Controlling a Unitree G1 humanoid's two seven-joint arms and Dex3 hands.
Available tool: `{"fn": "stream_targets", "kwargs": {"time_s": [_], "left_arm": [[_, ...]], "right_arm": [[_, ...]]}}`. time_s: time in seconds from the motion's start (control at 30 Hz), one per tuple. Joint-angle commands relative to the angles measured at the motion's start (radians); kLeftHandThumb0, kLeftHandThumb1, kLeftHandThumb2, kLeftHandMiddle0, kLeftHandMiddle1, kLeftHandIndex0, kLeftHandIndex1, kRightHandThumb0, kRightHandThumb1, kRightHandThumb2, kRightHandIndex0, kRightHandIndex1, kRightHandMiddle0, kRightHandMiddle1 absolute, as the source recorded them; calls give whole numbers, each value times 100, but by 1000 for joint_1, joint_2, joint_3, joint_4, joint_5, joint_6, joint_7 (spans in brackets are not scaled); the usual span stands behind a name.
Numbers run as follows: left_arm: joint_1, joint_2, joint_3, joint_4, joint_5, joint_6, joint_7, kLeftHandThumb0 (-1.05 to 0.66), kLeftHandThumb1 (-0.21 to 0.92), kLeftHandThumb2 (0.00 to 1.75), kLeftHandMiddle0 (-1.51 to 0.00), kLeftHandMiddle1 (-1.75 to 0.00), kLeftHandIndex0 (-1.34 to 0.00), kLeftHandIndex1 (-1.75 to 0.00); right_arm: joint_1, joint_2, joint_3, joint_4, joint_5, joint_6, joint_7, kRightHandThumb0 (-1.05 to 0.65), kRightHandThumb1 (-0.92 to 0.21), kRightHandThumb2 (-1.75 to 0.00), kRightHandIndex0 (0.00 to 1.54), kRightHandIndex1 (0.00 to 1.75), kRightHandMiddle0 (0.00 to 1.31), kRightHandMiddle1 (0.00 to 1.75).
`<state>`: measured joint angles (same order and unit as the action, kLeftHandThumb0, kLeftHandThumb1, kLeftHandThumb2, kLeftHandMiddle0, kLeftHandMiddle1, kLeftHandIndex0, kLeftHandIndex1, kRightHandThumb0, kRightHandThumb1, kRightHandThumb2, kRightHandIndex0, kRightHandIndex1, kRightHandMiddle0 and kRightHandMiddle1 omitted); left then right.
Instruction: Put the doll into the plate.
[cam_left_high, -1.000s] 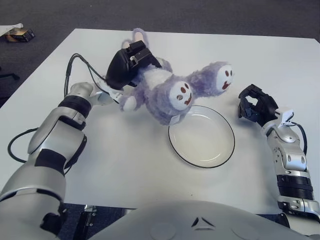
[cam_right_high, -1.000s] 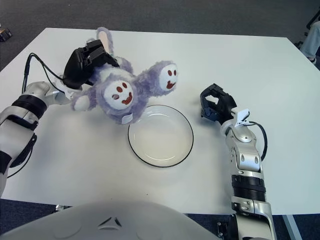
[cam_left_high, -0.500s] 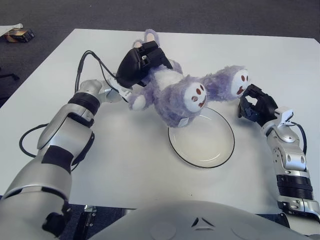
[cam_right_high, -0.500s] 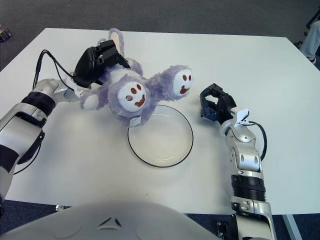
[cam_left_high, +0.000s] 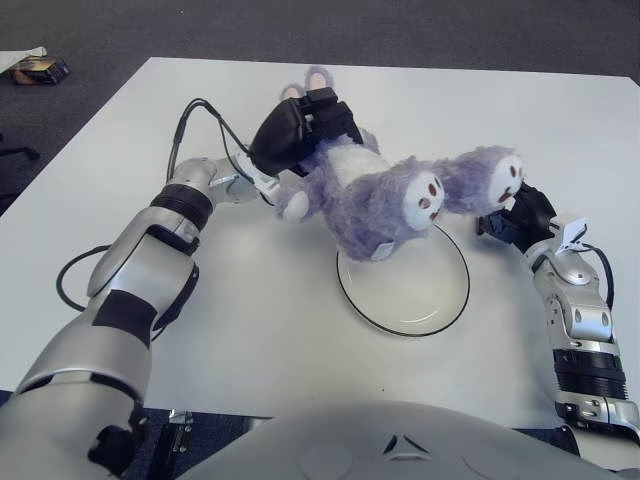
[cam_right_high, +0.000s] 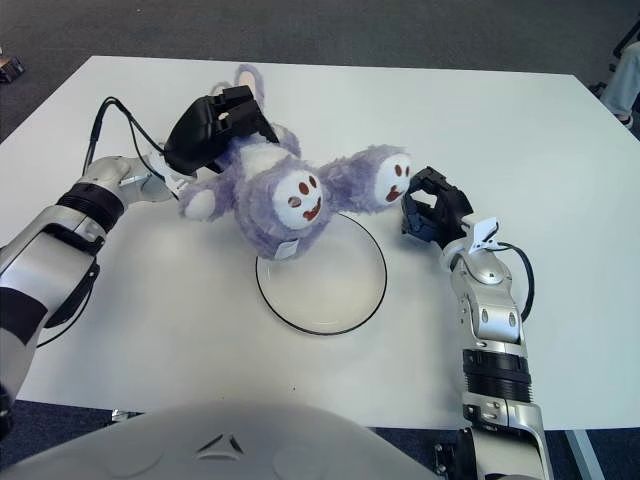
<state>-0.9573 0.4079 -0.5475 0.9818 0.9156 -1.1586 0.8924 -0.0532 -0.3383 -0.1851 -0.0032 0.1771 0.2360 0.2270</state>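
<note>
A purple and white plush doll (cam_left_high: 385, 195) with smiley faces on its two big feet hangs in the air, held by my left hand (cam_left_high: 300, 128), whose fingers are shut on its upper body. Its feet hang over the far edge of the glass plate (cam_left_high: 403, 281), which lies on the white table. My right hand (cam_right_high: 432, 214) rests on the table just right of the plate, fingers curled and holding nothing. One doll foot (cam_right_high: 392, 181) is close to that hand; I cannot tell if they touch.
The white table (cam_left_high: 250, 300) stretches wide around the plate. A cable (cam_left_high: 200, 115) loops from my left wrist over the table. A small box (cam_left_high: 38, 68) lies on the dark floor beyond the table's far left corner.
My left hand has carried the doll to the right, from left of the plate to over its far edge. One foot now reaches my right hand, which has not moved.
</note>
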Motion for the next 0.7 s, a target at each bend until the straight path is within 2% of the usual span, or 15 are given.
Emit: {"fn": "stream_targets", "kwargs": {"time_s": [0.0,0.27,0.67], "left_arm": [[-14,0,22,-1,-42,-39,-43,-52,20,146,-128,-175,-71,-175],[-21,-12,34,8,-96,-116,-158,-52,21,144,-125,-175,-70,-175],[-23,-78,63,15,-153,-192,-280,-51,23,142,-121,-175,-68,-175]], "right_arm": [[64,16,34,70,-21,87,1,-39,-66,-88,89,175,36,175],[63,19,38,67,-21,86,-3,-39,-67,-87,89,175,35,175],[66,15,41,66,-20,74,2,-39,-66,-87,89,175,36,175]]}}
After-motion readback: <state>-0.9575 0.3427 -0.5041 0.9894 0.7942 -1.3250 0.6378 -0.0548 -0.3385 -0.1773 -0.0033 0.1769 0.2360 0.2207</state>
